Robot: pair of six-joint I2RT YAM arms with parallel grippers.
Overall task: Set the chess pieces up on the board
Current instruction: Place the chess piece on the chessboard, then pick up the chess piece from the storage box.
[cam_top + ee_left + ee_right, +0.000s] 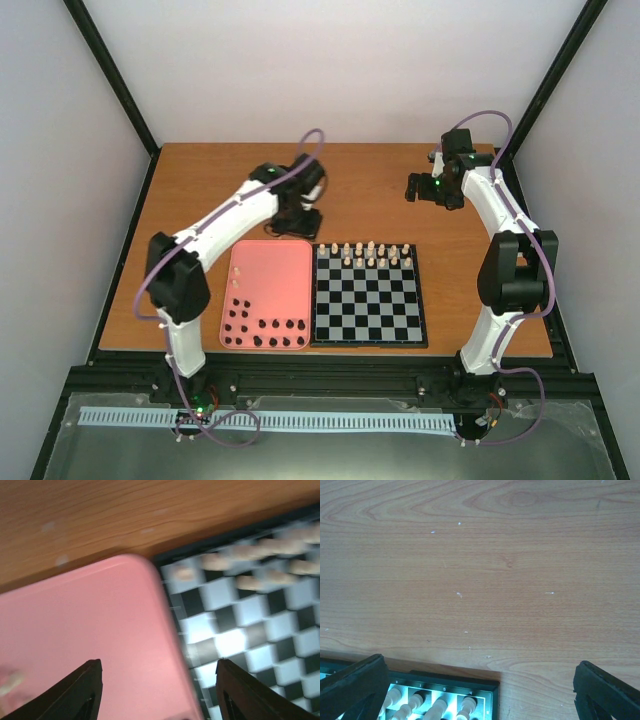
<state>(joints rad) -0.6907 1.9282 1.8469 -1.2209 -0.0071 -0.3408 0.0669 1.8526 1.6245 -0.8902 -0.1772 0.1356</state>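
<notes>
Board (368, 310): lies flat on wooden table (200, 190).
Cream chess pieces (372, 254): stand upright along board's two far rows.
Black chess pieces (265, 328): clustered in pink tray (275, 270) just beside board's left edge, mostly at corner nearest arm bases; perhaps two cream ones there too, too small to confirm.
Left gripper (157, 680): hangs above board's far-left corner, fingers spread wide, gripping nothing.
Right gripper (479, 680): hovers beyond board's far-right corner, fingers likewise wide apart, empty.
</notes>
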